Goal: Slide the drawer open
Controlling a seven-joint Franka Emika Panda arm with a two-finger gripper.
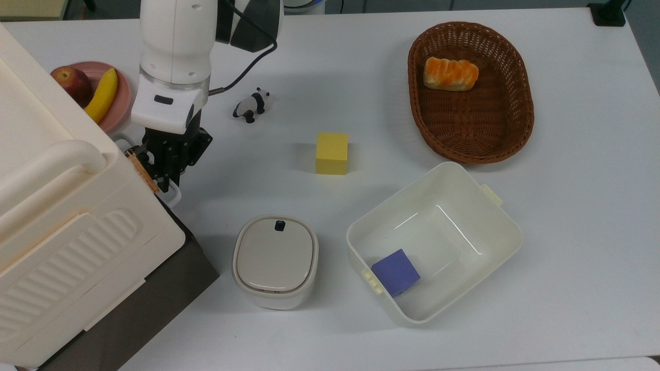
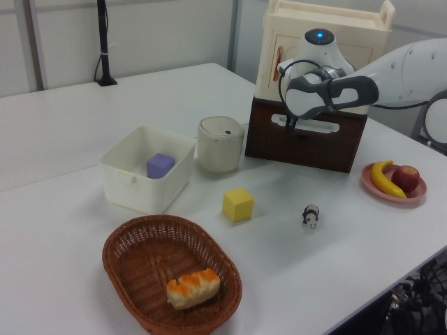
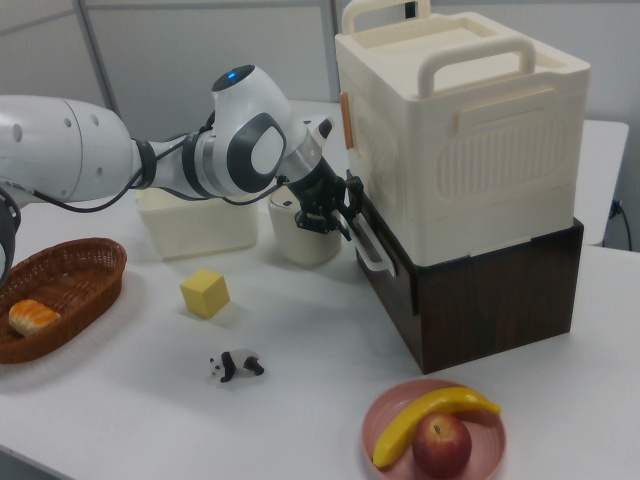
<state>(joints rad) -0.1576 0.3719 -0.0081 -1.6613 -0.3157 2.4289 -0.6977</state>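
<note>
Gripper (image 1: 166, 178) fingers are clenched around the white handle (image 3: 372, 252) of the drawer (image 3: 385, 268), whose dark front sits flush right behind it, under the cream box (image 3: 460, 130).

drawer (image 3: 470, 300): dark wood, matt | ribbed box (image 3: 470, 140): cream plastic, smooth | basket (image 1: 510, 123): brown wicker, rough

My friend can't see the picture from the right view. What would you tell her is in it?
A white robot arm reaches its black claw to the white loop handle of a dark brown drawer, which looks closed under a cream plastic box. On the white table sit a yellow block, a toy panda and a pink plate holding fruit.
</note>
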